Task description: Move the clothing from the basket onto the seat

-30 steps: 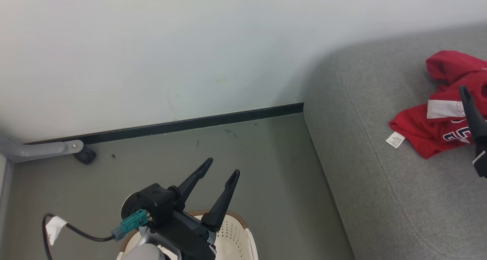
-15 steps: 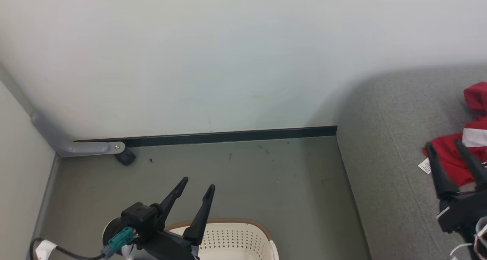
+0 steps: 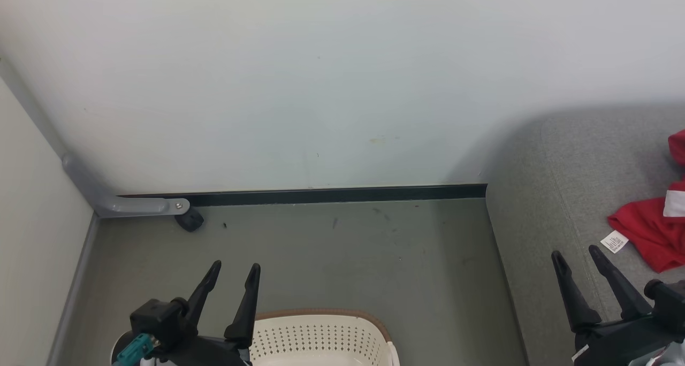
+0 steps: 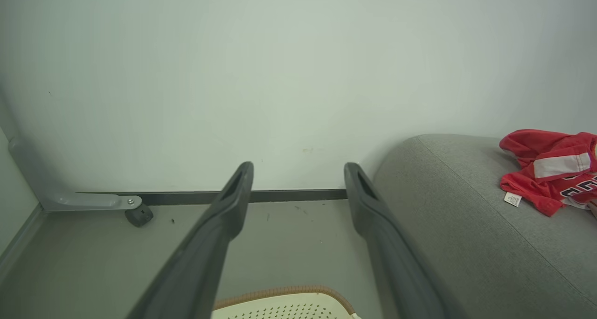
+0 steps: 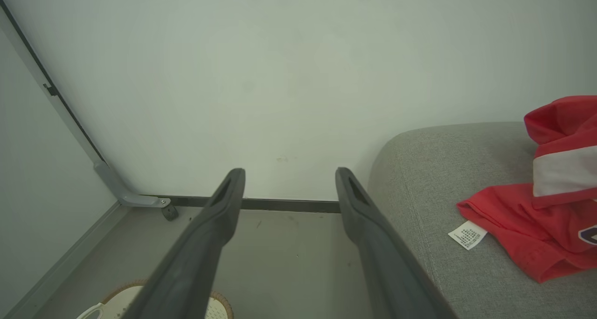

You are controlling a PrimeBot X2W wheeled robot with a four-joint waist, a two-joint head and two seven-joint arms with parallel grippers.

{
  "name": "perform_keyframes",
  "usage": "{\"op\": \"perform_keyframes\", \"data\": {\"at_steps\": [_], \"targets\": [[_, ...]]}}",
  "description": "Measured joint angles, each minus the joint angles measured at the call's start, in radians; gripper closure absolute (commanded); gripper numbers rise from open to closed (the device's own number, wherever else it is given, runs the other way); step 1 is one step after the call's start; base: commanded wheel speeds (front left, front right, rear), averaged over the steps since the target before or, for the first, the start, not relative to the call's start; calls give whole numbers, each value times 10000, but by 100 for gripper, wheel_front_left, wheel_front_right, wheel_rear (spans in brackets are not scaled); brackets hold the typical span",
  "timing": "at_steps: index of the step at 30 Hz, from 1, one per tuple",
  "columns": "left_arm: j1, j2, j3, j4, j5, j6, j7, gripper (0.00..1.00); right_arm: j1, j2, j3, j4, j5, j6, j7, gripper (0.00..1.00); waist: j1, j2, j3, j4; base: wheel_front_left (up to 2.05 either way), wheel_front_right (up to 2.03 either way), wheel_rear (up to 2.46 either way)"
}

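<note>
Red clothing [image 3: 650,229] with white trim and a white label tag lies crumpled on the grey seat [image 3: 556,195] at the right; it also shows as clothing [image 4: 545,169] and clothing [image 5: 545,225] on the seat [image 4: 457,202] [image 5: 447,169] in both wrist views. The cream basket [image 3: 321,336] with its brown rim stands on the floor at the bottom centre, and the part of it that shows holds no garment. My left gripper [image 3: 235,269] hangs open just left of the basket, empty. My right gripper [image 3: 578,254] is open and empty over the seat's front, short of the clothing.
A pale wall with a dark skirting strip [image 3: 332,195] runs behind the grey floor. A grey bracket and a small black caster [image 3: 188,220] sit in the left corner beside a side wall. The basket rim [image 4: 284,292] [image 5: 219,300] shows low in both wrist views.
The head camera has swung left, sliding the seat and clothing toward the right edge. My right gripper has drawn back from the clothing, and the left gripper has moved left. Both stay open.
</note>
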Motion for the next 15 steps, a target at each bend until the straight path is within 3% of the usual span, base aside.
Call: {"op": "perform_keyframes", "data": {"at_steps": [15], "targets": [[931,-568,1586,-311,821,341,-2,0,815,1074,-1012,-305,-1062,-311,0,0,0,0,92,-155,0,0,0]]}}
